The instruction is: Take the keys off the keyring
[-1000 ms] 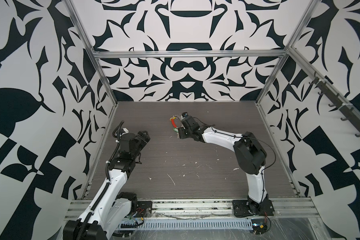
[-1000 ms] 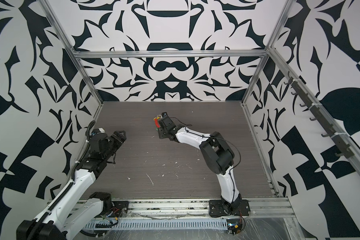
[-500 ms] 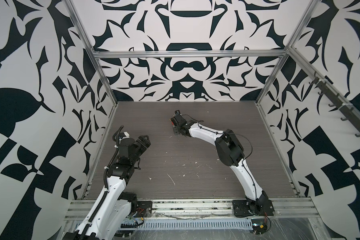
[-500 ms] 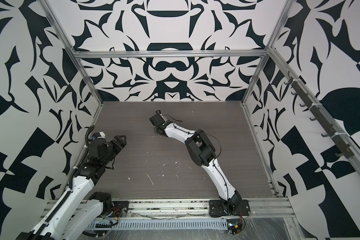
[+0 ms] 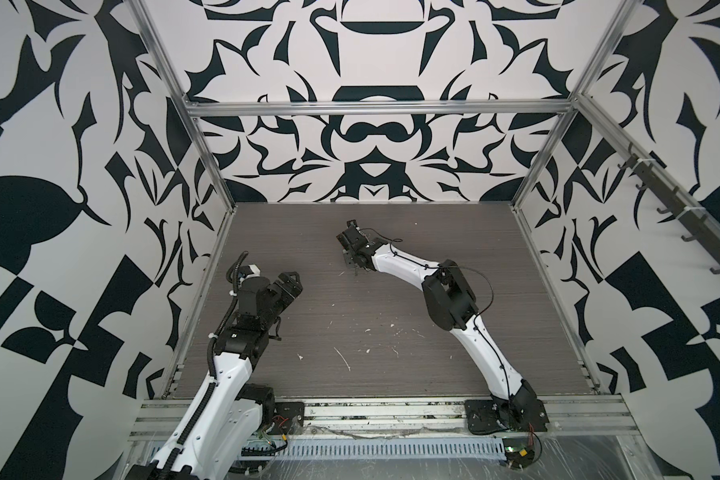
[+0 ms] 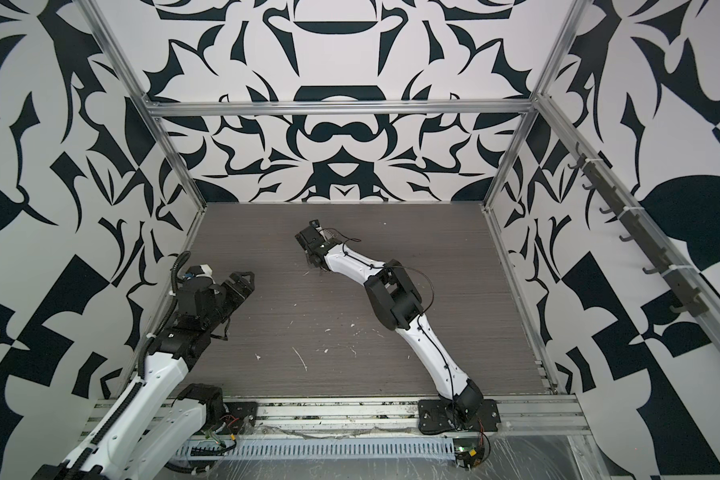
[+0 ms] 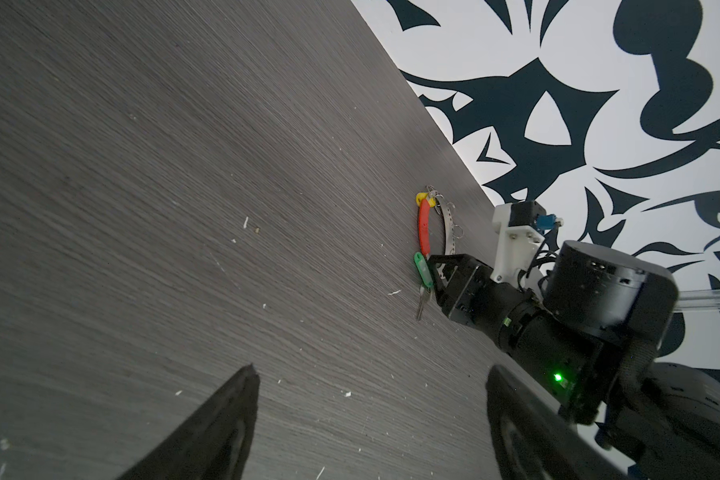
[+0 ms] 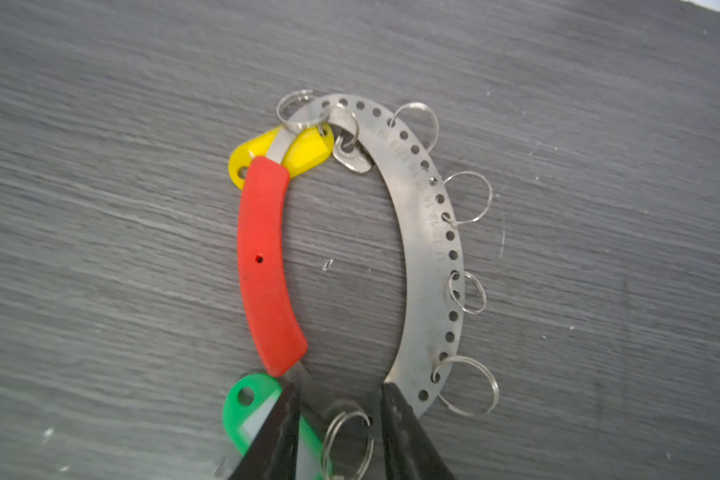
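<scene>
The dark wood-grain table [image 5: 329,316] fills the booth floor. Over its left side the left gripper [image 5: 288,286] hangs with its jaws spread wide and nothing between them. The right gripper [image 8: 337,399] reaches down near the back middle, its jaws only partway apart with a small split ring [image 8: 346,440] in the gap; I cannot tell whether they pinch anything. There the keyring [image 8: 427,216] lies flat, a perforated metal band with a red sleeve [image 8: 262,266]. The yellow-tagged key [image 8: 352,160] sits at the end away from the gripper, and the green-tagged key [image 7: 421,305] is beside the gripper.
</scene>
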Tool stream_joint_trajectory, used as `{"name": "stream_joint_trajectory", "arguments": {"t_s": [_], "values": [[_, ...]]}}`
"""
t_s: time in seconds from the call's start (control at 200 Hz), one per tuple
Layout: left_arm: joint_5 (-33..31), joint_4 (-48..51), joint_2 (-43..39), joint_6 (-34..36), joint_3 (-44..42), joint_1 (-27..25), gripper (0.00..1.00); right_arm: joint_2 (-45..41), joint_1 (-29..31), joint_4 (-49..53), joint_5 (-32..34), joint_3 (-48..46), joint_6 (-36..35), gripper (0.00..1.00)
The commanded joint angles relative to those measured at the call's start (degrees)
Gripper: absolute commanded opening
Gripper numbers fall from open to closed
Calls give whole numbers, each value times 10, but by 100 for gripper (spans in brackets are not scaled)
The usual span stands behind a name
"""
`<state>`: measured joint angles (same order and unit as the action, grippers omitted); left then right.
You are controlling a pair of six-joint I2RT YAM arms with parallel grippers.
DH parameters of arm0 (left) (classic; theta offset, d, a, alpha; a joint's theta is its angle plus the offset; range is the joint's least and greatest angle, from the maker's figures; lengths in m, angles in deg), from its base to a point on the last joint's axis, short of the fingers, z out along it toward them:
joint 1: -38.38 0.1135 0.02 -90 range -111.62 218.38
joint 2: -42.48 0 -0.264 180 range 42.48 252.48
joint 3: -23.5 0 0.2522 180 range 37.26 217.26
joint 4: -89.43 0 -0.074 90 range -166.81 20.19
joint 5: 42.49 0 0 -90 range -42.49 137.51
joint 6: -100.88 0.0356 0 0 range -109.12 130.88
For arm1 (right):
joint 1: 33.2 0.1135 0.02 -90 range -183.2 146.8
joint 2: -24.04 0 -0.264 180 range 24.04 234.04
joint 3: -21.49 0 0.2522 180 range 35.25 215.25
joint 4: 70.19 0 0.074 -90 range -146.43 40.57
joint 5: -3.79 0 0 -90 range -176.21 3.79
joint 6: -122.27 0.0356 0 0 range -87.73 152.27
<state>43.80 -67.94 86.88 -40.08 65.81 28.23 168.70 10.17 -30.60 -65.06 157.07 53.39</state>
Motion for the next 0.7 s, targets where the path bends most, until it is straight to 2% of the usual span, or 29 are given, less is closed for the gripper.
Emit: {"name": "stream_joint_trajectory", "arguments": {"t_s": [0.0, 0.395, 0.7], "values": [[4, 11, -9, 2, 0, -1, 89, -1, 0, 24, 17, 44, -9, 34], [5, 18, -17, 2, 1, -1, 89, -7, 0, 21, 41, 28, -9, 26], [12, 17, -15, 3, 4, -1, 90, -34, 0, 1, 68, -5, -16, 26]]}}
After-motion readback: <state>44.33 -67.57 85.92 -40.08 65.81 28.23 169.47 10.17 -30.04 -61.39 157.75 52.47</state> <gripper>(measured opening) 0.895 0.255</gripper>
